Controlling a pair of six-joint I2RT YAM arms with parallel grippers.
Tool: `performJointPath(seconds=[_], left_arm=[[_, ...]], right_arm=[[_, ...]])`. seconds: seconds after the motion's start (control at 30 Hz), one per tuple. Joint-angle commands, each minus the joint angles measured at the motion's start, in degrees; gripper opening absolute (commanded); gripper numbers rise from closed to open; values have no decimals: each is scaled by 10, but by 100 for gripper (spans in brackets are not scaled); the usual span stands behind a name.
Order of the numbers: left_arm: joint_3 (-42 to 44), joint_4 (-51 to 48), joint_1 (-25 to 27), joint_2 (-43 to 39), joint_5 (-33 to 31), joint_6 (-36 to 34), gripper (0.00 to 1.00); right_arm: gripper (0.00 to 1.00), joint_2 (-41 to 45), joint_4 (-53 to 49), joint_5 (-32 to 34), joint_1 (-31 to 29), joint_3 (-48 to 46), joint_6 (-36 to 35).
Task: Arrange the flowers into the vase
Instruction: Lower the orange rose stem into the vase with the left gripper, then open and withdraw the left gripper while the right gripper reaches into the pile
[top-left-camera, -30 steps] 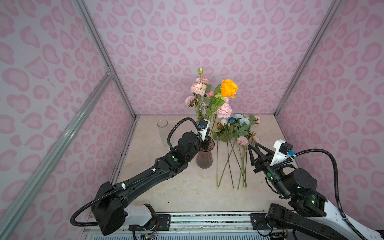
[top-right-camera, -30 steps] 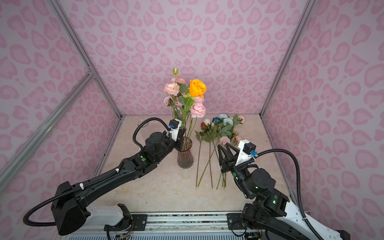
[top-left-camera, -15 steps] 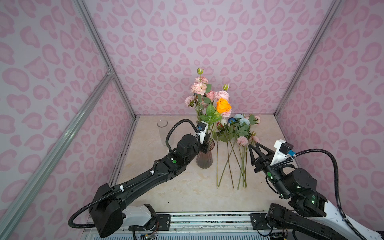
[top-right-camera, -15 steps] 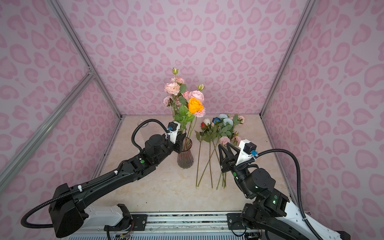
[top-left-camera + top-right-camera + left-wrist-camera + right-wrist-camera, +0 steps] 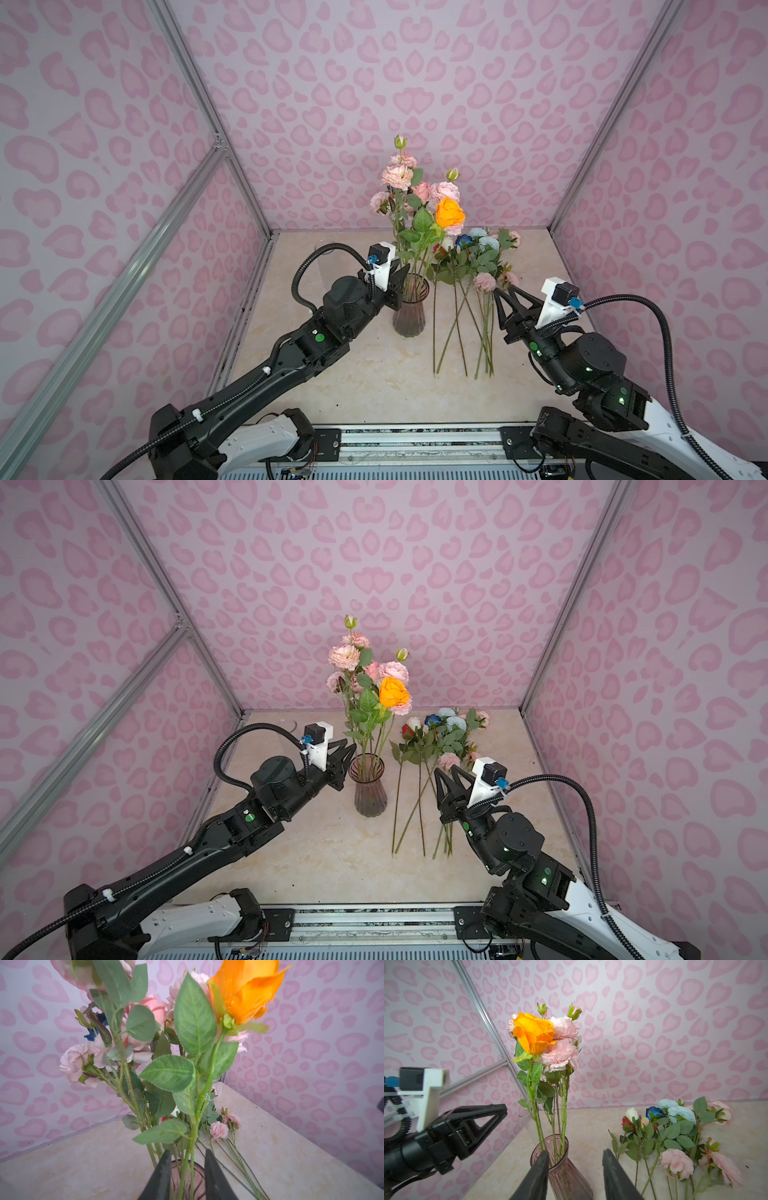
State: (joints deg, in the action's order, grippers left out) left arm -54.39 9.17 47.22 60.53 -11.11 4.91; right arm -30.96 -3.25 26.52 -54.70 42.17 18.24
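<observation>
Ribbed pink glass vase (image 5: 409,316), serrate-leafed orange rose (image 5: 450,212), seemingly fabric-petalled

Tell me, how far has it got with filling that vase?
Done: several pink blooms and the orange rose stand in the vase. In hand: the left gripper sits at the vase's rim, jaws apart and clear of the rose's stem, not gripping; the right gripper is open and empty. Left: a bunch of flowers lying on the table beside the vase.

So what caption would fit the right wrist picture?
Orange rose and pink blooms in the vase, left tool alongside, more flowers on the table.
</observation>
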Motion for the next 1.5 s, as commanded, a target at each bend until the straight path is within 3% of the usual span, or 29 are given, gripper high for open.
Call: performJointPath(seconds=[0.0,0.17,0.2,0.37,0.43,0.53,0.6,0.8,0.93,1.13,1.47], left_arm=[[7,-32,-1,-43,-7,7,30],[33,-60,-1,-121,-73,18,35],[39,-62,-1,-135,-101,26,45],[63,-50,-5,-176,-271,90,71],[56,-55,-13,-170,-326,108,77],[41,-67,-30,-149,-359,117,80],[44,-80,-42,-142,-353,134,81],[64,-120,-94,-132,-236,222,80],[48,-142,-109,-115,-187,238,79],[52,-151,-119,-118,-177,243,79],[54,-154,-128,-125,-160,245,77]], right_arm=[[44,-12,-18,2,10,13,-9],[45,-40,-65,-11,68,35,-3],[45,-48,-77,-24,91,39,4],[42,-111,-126,-151,238,41,77],[41,-142,-126,-212,286,35,99],[39,-199,-121,-253,319,30,113],[37,-235,-125,-262,321,36,110],[36,-334,-120,-284,322,46,98],[36,-424,-121,-311,321,79,91],[35,-573,-177,-321,326,173,76],[34,-704,-183,-331,332,240,75]])
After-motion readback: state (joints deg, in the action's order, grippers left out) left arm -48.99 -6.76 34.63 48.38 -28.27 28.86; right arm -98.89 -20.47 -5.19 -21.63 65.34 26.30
